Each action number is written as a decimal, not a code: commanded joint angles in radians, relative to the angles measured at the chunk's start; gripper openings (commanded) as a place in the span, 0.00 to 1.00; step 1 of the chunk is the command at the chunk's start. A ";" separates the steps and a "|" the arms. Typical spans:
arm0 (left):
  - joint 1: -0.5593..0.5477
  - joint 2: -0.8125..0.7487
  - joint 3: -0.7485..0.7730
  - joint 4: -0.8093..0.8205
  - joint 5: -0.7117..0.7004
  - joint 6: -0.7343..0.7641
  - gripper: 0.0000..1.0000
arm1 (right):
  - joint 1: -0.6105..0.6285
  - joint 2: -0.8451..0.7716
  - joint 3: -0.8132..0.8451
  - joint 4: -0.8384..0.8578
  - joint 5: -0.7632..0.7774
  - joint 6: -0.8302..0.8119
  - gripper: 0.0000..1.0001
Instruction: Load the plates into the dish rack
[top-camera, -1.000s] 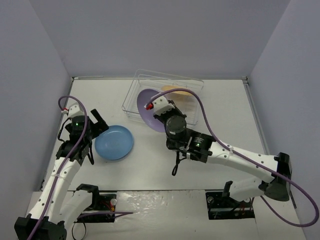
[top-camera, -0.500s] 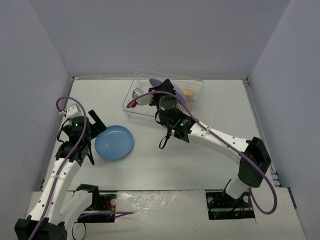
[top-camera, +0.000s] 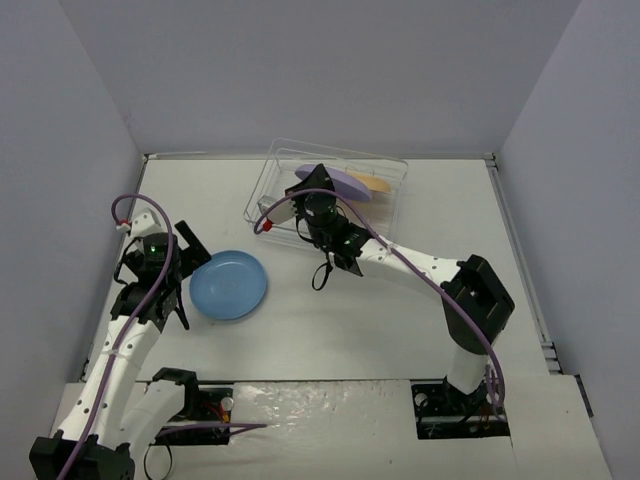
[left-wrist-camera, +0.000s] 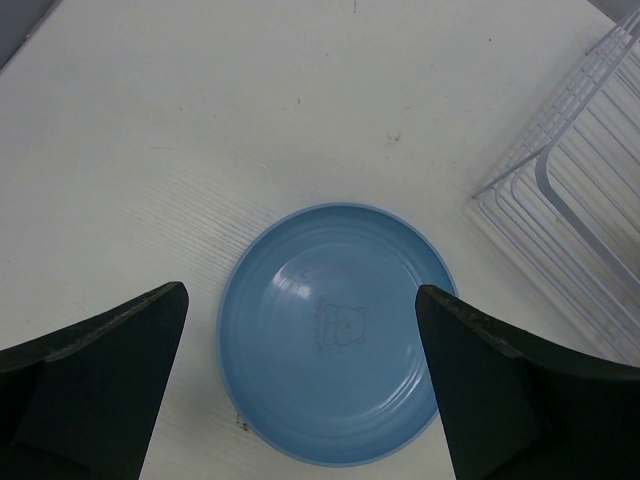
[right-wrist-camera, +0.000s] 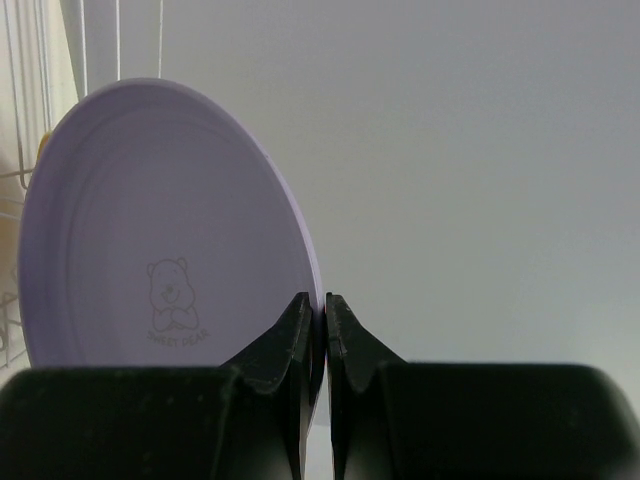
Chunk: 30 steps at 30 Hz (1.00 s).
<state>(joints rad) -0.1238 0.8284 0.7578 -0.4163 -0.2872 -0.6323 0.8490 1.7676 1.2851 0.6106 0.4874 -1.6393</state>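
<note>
Purple plate (right-wrist-camera: 165, 260) held by its rim over the rack (top-camera: 262, 185).
Right fingers (right-wrist-camera: 300, 330) squeeze the rim; the plate looks light, stiff, slippery. Left fingers (left-wrist-camera: 120, 340) wide apart above blue plate (left-wrist-camera: 335, 335).

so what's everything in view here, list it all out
blue plate: one, light blue, flat on the table between the left claw's fingers
lavender plate: one, purple, held on edge over the dish rack
yellow-orange plate: one, in the rack, partly hidden by the lavender plate
dish rack: one, silvery wire, far middle of the table
table: one, white
arms: two, white and black, bases at the near edge
left claw: open, above the blue plate
right claw: shut on the lavender plate's rim
</note>
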 joint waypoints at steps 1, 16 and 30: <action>0.007 -0.011 0.049 0.009 -0.042 -0.004 0.97 | -0.017 0.005 0.073 0.112 0.009 -0.074 0.00; 0.009 -0.009 0.049 0.006 -0.058 0.002 0.97 | -0.077 0.085 0.035 0.308 0.040 -0.173 0.00; 0.009 -0.011 0.047 -0.004 -0.064 0.003 0.97 | -0.127 0.072 0.007 0.180 -0.058 -0.078 0.00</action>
<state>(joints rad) -0.1230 0.8207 0.7578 -0.4334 -0.3222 -0.6319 0.7473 1.8893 1.2904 0.7592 0.4812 -1.7298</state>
